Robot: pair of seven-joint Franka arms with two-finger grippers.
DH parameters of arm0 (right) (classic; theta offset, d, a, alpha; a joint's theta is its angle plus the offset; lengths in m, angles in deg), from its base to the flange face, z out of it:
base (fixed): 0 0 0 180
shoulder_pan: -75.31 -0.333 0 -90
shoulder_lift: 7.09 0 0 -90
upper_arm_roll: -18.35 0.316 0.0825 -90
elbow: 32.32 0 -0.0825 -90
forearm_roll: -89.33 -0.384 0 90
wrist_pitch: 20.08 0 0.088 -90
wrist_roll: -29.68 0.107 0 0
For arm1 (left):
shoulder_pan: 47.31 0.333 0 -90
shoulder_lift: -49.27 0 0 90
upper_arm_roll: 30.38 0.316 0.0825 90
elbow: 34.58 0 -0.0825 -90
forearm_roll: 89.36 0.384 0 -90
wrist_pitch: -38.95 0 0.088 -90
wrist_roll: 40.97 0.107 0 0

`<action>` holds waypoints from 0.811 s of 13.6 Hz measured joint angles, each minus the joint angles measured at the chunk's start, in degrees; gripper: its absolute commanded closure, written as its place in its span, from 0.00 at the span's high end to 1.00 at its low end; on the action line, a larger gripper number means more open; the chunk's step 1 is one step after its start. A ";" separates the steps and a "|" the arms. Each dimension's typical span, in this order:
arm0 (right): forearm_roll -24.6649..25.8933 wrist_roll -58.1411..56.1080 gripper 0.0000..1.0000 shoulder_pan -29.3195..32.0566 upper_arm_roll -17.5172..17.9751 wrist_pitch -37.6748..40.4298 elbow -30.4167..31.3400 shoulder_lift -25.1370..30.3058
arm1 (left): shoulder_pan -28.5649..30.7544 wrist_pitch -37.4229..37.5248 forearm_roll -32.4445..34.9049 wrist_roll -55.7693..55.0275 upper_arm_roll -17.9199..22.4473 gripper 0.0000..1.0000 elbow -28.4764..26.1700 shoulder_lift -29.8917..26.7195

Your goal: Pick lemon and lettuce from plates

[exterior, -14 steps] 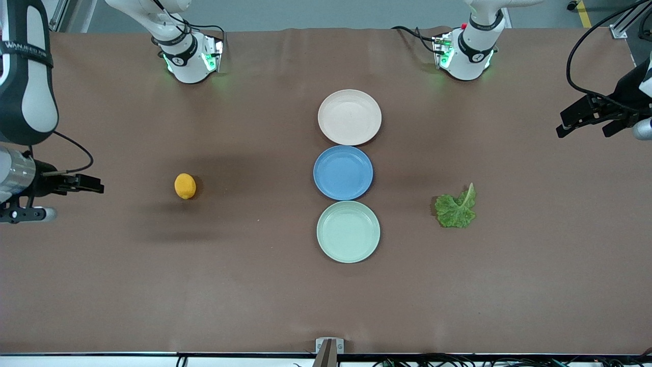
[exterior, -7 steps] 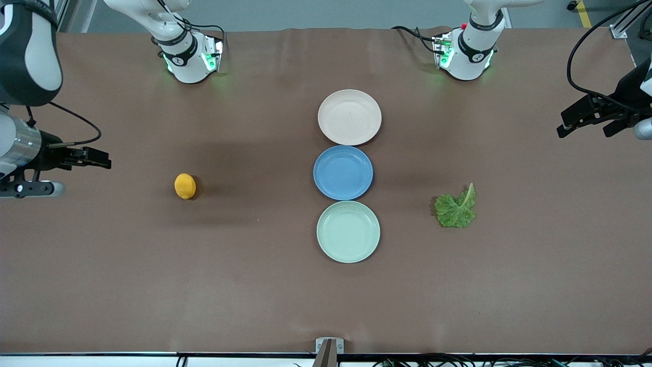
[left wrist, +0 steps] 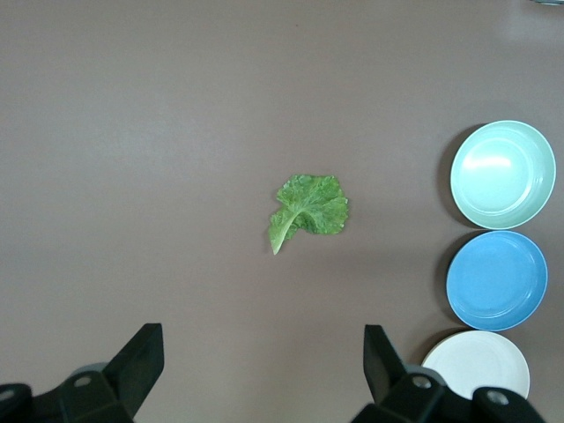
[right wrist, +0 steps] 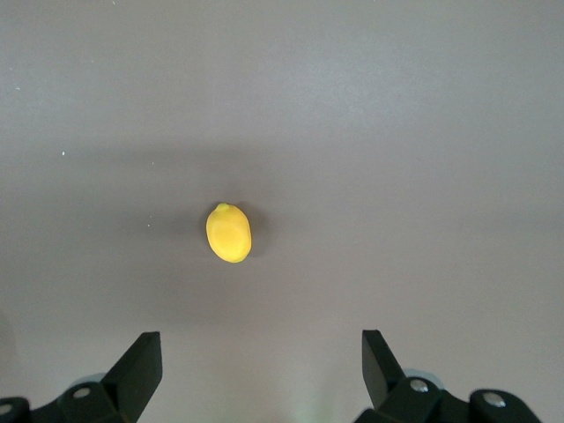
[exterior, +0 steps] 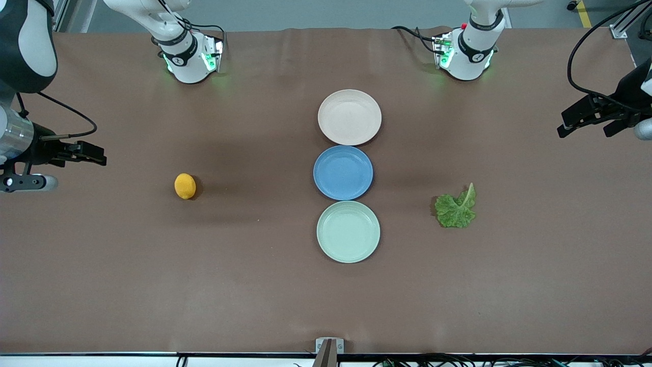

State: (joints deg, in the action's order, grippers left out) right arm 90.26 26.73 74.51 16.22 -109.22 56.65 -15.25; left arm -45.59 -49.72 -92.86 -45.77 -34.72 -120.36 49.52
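We note each item lies on the tabletop (exterior: 254,285), off the plates (exterior: 348,232): lemon (exterior: 185,186) nearest the right gripper (exterior: 94,154), lettuce (exterior: 456,208) nearest the left gripper (exterior: 570,122), both jaws spread.

A blue plate (exterior: 343,173) sits at the frame's centre on the brown tabletop (exterior: 254,285); a small bracket, perhaps a mount (exterior: 329,346), sits bottom-centre.

lab | two arm bases (exterior: 191,56) bolted on brown-covered table (exterior: 254,285)
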 measured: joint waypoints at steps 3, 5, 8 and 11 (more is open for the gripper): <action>0.19 0.06 1.00 1.33 -0.21 0.38 -1.77 0.00 | 0.02 0.00 0.00 0.00 0.04 1.00 0.01 0.00; 0.19 0.03 1.00 3.12 -0.37 1.63 -3.76 0.01 | 0.02 0.01 0.00 0.00 0.04 1.00 0.02 0.00; 0.16 0.04 1.00 3.66 -0.38 2.32 -4.36 -0.05 | 0.02 0.01 0.00 0.00 0.04 1.00 0.02 0.00; 0.12 0.04 1.00 3.25 0.23 4.09 -4.36 -0.31 | 0.03 0.01 0.00 0.00 0.05 1.00 0.02 0.00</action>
State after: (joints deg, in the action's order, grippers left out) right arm 90.38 26.77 77.76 16.45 -105.13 52.30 -15.56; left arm -45.57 -49.71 -92.86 -45.77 -34.67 -120.34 49.52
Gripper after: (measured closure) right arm 0.000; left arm 0.000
